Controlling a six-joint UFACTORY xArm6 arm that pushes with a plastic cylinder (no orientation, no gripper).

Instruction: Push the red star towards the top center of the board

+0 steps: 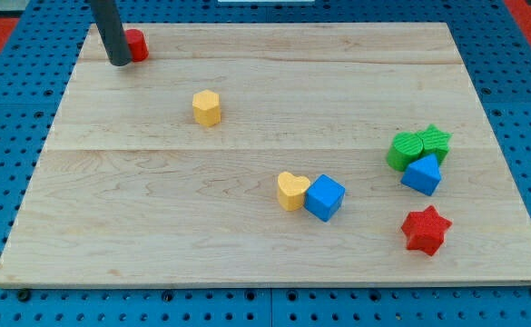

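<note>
Camera view: the red star-shaped block [426, 229] is seen low at the view's right of the pale wooden table [247, 236], at about 4 o'clock from the table's middle, well apart from the top centre. My tip [119, 62] is set at the far top left, touching a small red cylinder. No jaws are fitted, so no jaw state can be told. The push is judged not yet begun; the whole travel remains.

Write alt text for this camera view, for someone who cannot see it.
A dark rod's tip rests at the wooden board's top left beside a red block, far from the red star at bottom right. Yellow, blue and green blocks lie between.
</note>
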